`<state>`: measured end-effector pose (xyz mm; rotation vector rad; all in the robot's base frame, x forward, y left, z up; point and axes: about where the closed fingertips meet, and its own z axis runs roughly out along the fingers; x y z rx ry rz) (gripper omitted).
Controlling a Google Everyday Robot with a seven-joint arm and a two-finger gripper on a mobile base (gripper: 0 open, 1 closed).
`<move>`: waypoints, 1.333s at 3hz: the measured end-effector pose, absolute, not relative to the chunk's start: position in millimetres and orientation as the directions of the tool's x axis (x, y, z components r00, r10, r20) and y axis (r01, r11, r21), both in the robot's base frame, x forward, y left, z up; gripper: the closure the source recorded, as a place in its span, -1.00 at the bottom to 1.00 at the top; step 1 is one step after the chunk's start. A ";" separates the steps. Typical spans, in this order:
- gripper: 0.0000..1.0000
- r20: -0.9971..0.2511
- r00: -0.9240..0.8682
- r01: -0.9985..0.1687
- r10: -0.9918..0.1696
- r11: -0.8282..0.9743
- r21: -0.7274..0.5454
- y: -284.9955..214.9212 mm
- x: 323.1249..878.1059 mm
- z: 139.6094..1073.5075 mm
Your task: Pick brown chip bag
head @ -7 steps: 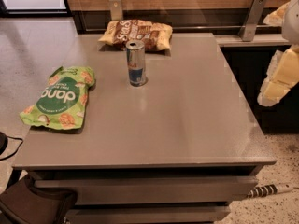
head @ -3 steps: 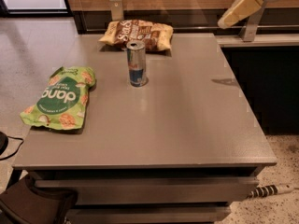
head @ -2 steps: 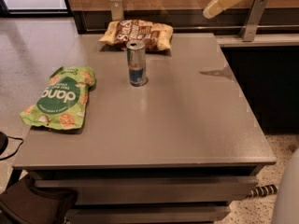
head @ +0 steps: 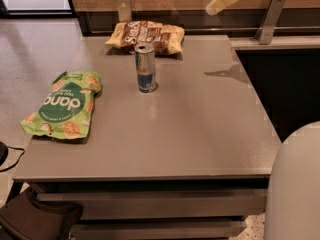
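- Since the earlier frame, the pincer (head: 214, 7) has slid left along the top edge and now hangs above the far right part of the surface (head: 200, 134), touching nothing.
- I cannot tell whether the pincer is spread or pressed together.
- The brown chip bag (head: 147, 35) lies flat at the far edge.
- A can (head: 145, 68) stands upright just in front of it.
- A green bag (head: 64, 105) lies at the left.
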<state>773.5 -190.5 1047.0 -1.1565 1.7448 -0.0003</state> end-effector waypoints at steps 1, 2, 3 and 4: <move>-1.00 -0.715 -0.062 -0.677 -0.697 0.555 -0.482 -179.1 774.7 1036.6; -1.00 -0.730 -0.033 -0.637 -0.683 0.577 -0.511 -138.3 766.1 1035.8; -1.00 -0.733 -0.019 -0.662 -0.680 0.558 -0.501 -107.7 771.9 995.5; -1.00 -0.741 -0.024 -0.736 -0.671 0.513 -0.441 -70.5 794.6 936.9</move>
